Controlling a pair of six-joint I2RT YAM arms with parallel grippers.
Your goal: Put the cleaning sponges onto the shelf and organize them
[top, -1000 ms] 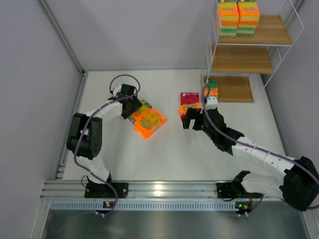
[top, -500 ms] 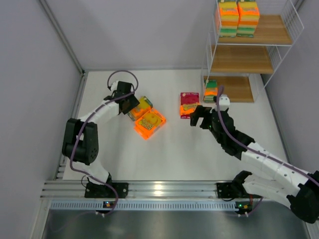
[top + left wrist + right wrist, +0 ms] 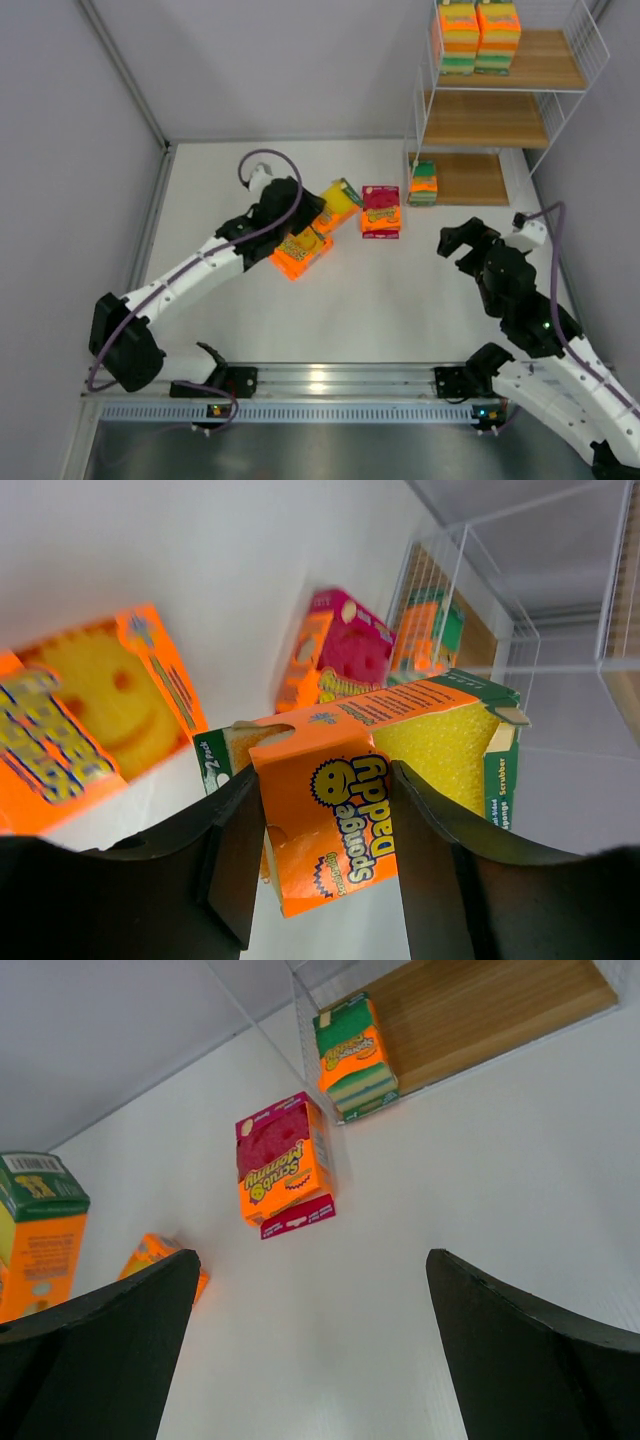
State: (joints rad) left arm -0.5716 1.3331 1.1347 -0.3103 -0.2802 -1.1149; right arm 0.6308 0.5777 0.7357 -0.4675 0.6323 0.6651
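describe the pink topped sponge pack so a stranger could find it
Start at the shelf in the far right corner. On the table just left of its bottom board lies the sponge pack; it alone has a magenta top, its neighbours being orange, yellow or green.

The white-and-black jointed left arm (image 3: 190,275) reaches from its base toward the middle of the table with its gripper raised. Its black two-finger left gripper (image 3: 325,780) is clamped from both sides on an orange-sleeved yellow sponge pack (image 3: 440,740). The white-and-black right arm (image 3: 530,320) is drawn back on its own side with the wrist raised, and its black two-finger right gripper (image 3: 310,1260) has its jaws spread wide and holds nothing.
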